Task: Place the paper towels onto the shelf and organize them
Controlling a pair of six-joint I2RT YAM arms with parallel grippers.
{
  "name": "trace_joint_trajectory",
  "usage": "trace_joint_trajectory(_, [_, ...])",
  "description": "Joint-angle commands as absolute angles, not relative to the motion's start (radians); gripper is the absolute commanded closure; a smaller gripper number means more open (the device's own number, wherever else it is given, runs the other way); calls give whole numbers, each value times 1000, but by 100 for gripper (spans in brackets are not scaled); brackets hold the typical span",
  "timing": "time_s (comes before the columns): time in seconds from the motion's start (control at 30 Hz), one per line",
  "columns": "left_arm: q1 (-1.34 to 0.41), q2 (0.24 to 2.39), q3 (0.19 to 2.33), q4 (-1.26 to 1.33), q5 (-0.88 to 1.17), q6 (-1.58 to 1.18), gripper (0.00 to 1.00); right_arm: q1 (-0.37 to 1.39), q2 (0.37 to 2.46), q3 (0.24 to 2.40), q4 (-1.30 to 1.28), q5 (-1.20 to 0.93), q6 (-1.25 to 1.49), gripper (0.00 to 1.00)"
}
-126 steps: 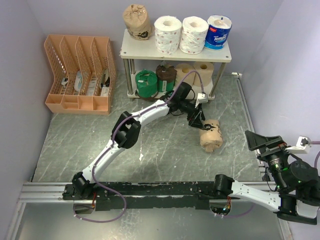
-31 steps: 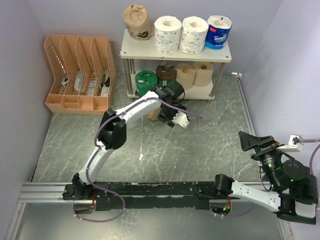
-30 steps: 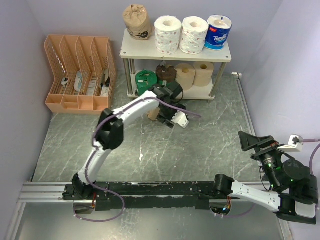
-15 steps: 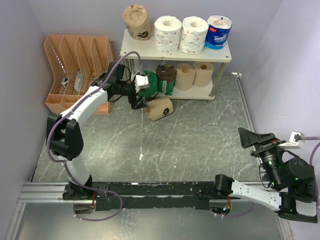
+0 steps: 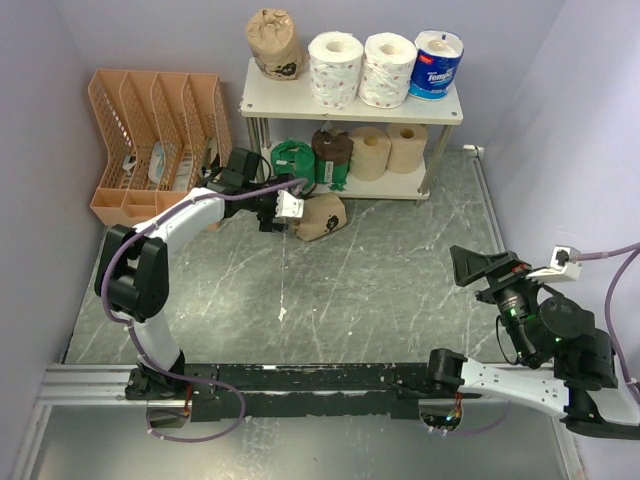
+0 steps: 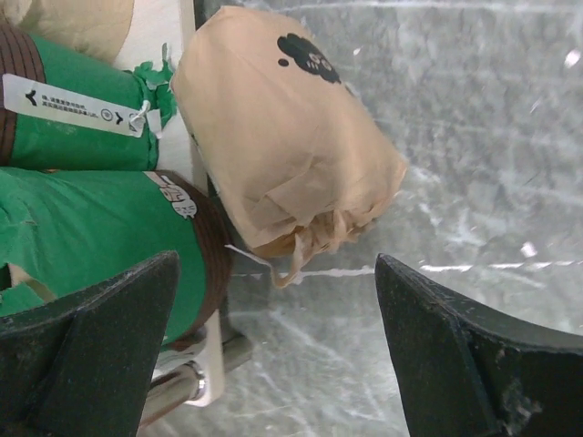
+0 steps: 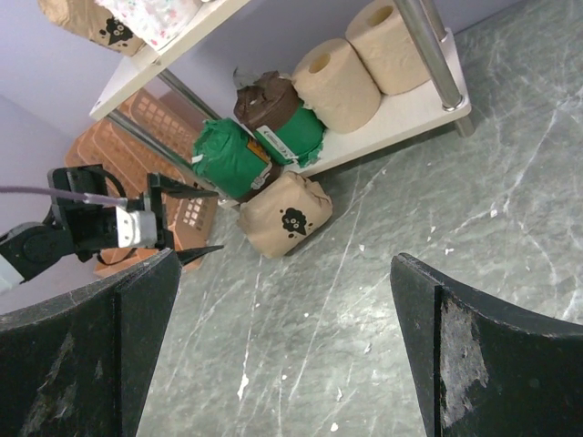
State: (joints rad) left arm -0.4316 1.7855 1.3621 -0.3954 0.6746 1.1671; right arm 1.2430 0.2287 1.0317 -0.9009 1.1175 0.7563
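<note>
Paper towels lined the shelf, but one kraft-wrapped roll lay on its side on the surface just beside the lower board, crimped end toward our left gripper, fingers apart just short of it; our right gripper, likewise apart, hung well away.

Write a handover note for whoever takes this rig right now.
Left gripper: open, holding nothing, facing the kraft roll.
Right gripper: open, empty, parked at the right side.
Shelf: top tier holds four rolls, the lower tier four more.
Done: eight rolls shelved.
Left: the kraft roll lies on its side on the table, just in front of the lower tier beside the green roll. It needs gripping and placing. Both tiers look nearly full, so check for space first.
</note>
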Motion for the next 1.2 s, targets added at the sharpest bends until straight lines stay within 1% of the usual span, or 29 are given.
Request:
trace_joint_trajectory(0.0, [-443, 1780, 1346, -381, 628, 1447, 0, 1245, 247, 1023, -871, 1111, 782, 0])
trace_joint_trajectory(0.23, [-454, 1836, 1382, -397, 612, 1523, 1, 1243, 249, 1012, -869, 1103, 794, 0])
trace_joint_trajectory(0.53, [-524, 1897, 1396, -365, 560, 1550, 4, 1238, 233, 1008, -881, 1101, 805, 0])
trace_joint_trajectory(0.77, [-562, 1952, 1459, -367, 525, 1537, 10, 1231, 214, 1008, -900, 1092, 810, 0])
trace_joint_trajectory(0.83, [-568, 1966, 1462, -365, 515, 1542, 17, 1229, 207, 1009, -903, 1089, 810, 0])
trace_joint_trajectory(0.87, [-570, 1970, 1465, -366, 509, 1544, 22, 1229, 204, 1008, -905, 1088, 810, 0])
trace_joint_trajectory(0.93, [-575, 1978, 1469, -377, 494, 1551, 37, 1227, 196, 1008, -905, 1086, 810, 0])
trace_joint_trajectory(1.0, [-580, 1983, 1469, -389, 482, 1550, 57, 1224, 186, 1008, -904, 1085, 810, 0])
trace_joint_trajectory(1.07, [-587, 1981, 1462, -395, 469, 1538, 82, 1224, 177, 1008, -902, 1082, 810, 0])
trace_joint_trajectory(1.1, [-593, 1979, 1453, -394, 459, 1530, 90, 1223, 171, 987, -901, 1081, 810, 0])
trace_joint_trajectory(1.13, [-597, 1975, 1447, -397, 447, 1527, 93, 1223, 168, 980, -901, 1080, 808, 0])
trace_joint_trajectory(1.17, [-601, 1972, 1444, -411, 437, 1526, 93, 1222, 165, 976, -898, 1079, 807, 0])
